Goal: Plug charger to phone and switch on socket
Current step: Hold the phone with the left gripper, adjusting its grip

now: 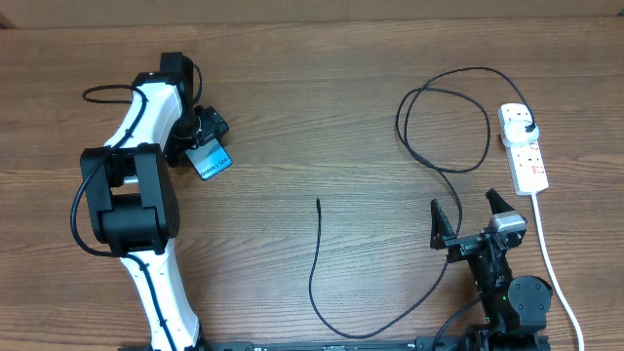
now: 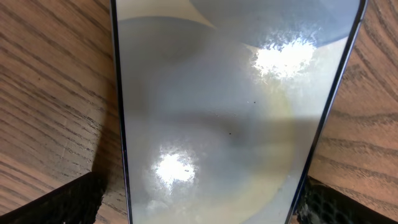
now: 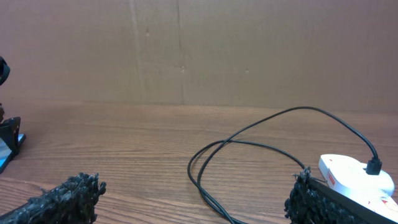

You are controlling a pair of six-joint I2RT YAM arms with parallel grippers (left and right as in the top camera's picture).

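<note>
Starting at our own base, we see the right gripper raised well over the wooden table, jaws spread wide with nothing between them. The charger sweeps along the near edge just beside it. One end rises to a connector tip that lies on bare wood and points away from us. The other end climbs past the right gripper into a loose loop farther out.

To the right, the socket lies with its long axis running near to far, slightly tilted. Its white cord leaves the near end, and the charger's plug head sits on the far end.

Across the table, well apart from the tip, the left gripper hangs over the phone. Broad open wood lies between phone, tip and loop.

From overhead we see only one blue end of the phone poking out at a slant. The left wrist view shows its glossy screen running lengthwise up the frame. The gripper's fingertips stand spread outside the phone's two dark edges, with wood visible beside both.

The right wrist view shows the cardboard wall behind the table's far edge.
</note>
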